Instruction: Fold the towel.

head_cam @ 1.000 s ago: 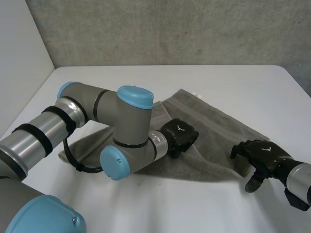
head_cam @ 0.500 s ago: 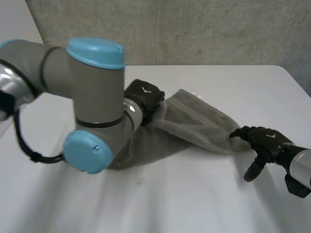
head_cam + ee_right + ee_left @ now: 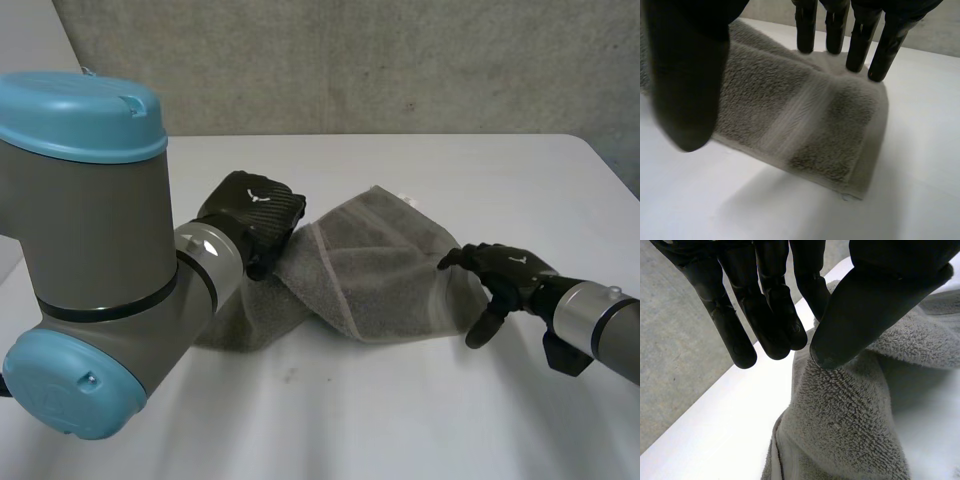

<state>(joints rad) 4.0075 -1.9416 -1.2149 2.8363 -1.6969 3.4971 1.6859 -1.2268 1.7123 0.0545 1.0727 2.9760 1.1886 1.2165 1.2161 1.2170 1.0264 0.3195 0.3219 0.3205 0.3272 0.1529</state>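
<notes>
Nearest you, your right hand (image 3: 508,268) lays straight, relaxed fingers (image 3: 858,47) on the right end of the grey towel (image 3: 370,275), thumb held clear, while farther back your left hand (image 3: 255,212) pinches the towel's bunched left part between thumb and fingers over the white table (image 3: 470,170).

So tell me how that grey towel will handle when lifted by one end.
Likely floppy: the towel bunches and creases between the left hand and right hand. Probably light, since it looks thin. Its looped pile should grip rather than slip.
</notes>
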